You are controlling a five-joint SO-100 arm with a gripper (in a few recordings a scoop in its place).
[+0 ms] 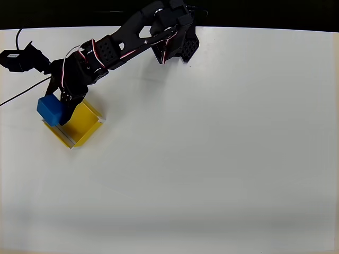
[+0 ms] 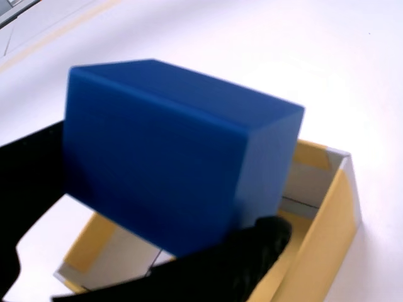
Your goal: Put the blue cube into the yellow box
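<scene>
Cube sits over the box's left edge, not centred yet

Fingers [image 1: 62, 108] clamped on the cube [image 1: 51, 109]; box [image 1: 90, 127] floor lies right of it in the overhead view.

**Arm stretched toward the table's left edge, fingers closed on the load**

In the overhead view the black arm [image 1: 124, 45] is reaching from its base at the table's [image 1: 222, 159] far edge out toward the left edge, wrist angling downward. The gripper [image 1: 59, 108] is clamping the blue cube [image 1: 50, 108]; in the wrist view its black fingers [image 2: 252, 251] are pressing against the cube's sides.
</scene>
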